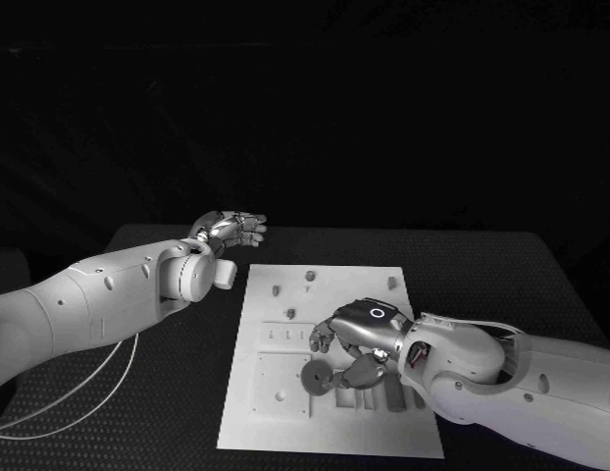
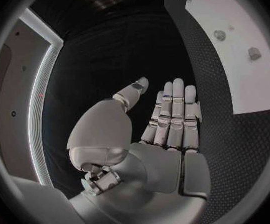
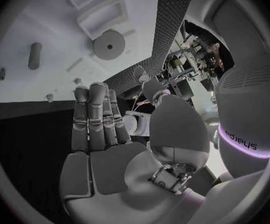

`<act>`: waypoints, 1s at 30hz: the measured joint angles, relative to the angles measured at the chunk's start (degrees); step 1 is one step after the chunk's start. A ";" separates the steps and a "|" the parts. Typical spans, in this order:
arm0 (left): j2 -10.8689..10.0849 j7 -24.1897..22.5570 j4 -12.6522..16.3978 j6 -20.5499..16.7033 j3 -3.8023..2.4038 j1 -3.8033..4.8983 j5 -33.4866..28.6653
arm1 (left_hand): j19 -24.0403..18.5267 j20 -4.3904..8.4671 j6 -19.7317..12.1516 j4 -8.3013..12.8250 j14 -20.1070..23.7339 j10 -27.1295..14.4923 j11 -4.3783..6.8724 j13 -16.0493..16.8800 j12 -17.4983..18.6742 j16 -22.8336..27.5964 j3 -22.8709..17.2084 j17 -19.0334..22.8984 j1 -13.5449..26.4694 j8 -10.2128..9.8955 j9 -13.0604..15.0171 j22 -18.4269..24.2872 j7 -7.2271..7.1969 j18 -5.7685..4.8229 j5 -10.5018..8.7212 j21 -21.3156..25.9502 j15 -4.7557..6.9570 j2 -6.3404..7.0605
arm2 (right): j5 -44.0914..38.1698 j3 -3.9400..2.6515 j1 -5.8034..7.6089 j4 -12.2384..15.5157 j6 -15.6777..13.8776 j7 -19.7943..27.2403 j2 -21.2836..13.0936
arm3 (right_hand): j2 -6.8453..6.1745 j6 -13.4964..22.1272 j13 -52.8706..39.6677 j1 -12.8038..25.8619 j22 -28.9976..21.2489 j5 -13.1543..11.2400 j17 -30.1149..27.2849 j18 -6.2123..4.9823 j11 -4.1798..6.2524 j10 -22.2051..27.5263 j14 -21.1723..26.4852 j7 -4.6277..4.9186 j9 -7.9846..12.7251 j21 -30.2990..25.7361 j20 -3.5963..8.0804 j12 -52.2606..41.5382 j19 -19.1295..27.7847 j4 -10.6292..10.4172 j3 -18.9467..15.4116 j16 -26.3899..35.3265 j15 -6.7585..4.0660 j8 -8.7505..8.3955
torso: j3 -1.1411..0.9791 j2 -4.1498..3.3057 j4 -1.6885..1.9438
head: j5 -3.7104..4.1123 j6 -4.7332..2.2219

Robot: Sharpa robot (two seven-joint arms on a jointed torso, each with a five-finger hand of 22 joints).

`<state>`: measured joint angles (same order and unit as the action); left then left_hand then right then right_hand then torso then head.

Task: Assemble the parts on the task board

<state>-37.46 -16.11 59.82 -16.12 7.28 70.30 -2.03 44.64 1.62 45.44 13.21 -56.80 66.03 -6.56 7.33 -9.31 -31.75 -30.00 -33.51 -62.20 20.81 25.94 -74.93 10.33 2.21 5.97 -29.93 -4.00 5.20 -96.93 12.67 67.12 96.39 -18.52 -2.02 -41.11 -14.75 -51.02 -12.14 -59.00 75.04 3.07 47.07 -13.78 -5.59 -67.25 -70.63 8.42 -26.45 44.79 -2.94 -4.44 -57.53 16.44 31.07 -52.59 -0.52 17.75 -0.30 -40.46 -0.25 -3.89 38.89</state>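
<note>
Black table (image 1: 532,265) carrying the white task board (image 1: 336,285) at its middle. Right hand (image 1: 355,343), fingers extended and empty, hovers over the board's near half beside a grey disc part (image 1: 314,377); approach it squarely before grasping. Left hand (image 1: 230,228), flat and empty, hangs over the table's far edge. Parts under the right hand are hidden.

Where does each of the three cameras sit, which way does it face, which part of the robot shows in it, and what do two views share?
Head view: from the robot's head, down at the black table; both arms, left hand beside the task board, right hand over it.
Left wrist view: behind the open left hand, facing table and board edge.
Right wrist view: behind the open right hand, facing the board.
Shared: head and right wrist views both show the grey round disc.
</note>
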 measured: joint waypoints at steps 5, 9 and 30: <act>0.41 -0.02 -0.41 0.09 -0.02 -0.40 0.00 | 0.00 0.00 0.00 0.00 0.00 0.00 0.00 0.00 0.00 0.00 0.00 0.00 0.00 0.00 0.00 0.00 0.00 -0.01 0.00 0.00 0.00 0.00 | -0.96 1.10 -0.81 -0.02 0.39 0.16 0.08 | 0.00 -0.41 0.11 0.00 0.00 0.00 0.00 0.01 0.17 -0.24 0.00 -0.12 0.00 0.18 0.00 -0.16 0.00 0.00 0.00 -0.23 0.00 0.21 | -0.05 0.46 -0.27 | -0.31 0.56; 0.49 -0.02 -0.43 0.18 0.00 -0.59 0.00 | 0.00 0.00 0.00 0.00 0.00 0.00 0.00 0.00 0.00 0.00 0.00 0.01 0.00 0.00 0.00 0.01 0.00 -0.02 0.00 0.00 0.00 0.00 | -2.02 1.24 -1.95 -0.67 0.51 0.15 0.72 | 0.21 -0.67 0.17 -0.21 0.00 0.00 -0.01 0.01 0.16 -0.25 0.00 -0.18 0.01 0.25 0.00 -0.16 0.00 0.00 0.00 -0.43 0.00 0.21 | -0.05 0.76 -0.40 | -0.51 0.93; 0.30 -0.02 -0.09 0.51 -0.01 -0.59 0.00 | -0.20 -0.20 0.00 0.00 0.00 0.00 0.00 0.04 0.00 0.00 0.00 -0.04 0.00 0.00 0.00 0.02 0.00 -0.03 0.00 0.00 0.00 0.00 | -7.73 1.24 -5.04 -4.70 -0.08 -4.35 3.73 | -0.86 0.95 3.44 -1.28 0.06 0.00 -1.03 0.09 -0.95 2.97 0.36 0.10 0.98 0.71 -0.04 0.69 0.02 -0.46 1.77 -1.69 0.36 -0.56 | 0.13 1.02 -0.42 | -1.18 2.29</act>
<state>-37.17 -16.13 59.74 -15.61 7.27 69.71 -2.03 44.43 1.41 45.44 13.21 -56.80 66.03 -6.56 7.37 -9.31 -31.75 -30.00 -33.55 -62.20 20.81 25.94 -74.91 10.33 2.17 5.97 -29.93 -4.00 5.20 -104.66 13.91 62.07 91.69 -18.60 -6.37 -37.39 -15.61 -50.07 -8.70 -60.28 75.10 3.07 46.04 -13.69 -6.54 -64.28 -70.27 8.52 -25.47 45.50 -2.97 -3.75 -57.50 15.97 32.84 -54.27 -0.16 17.19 -0.16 -39.44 -0.67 -5.07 41.17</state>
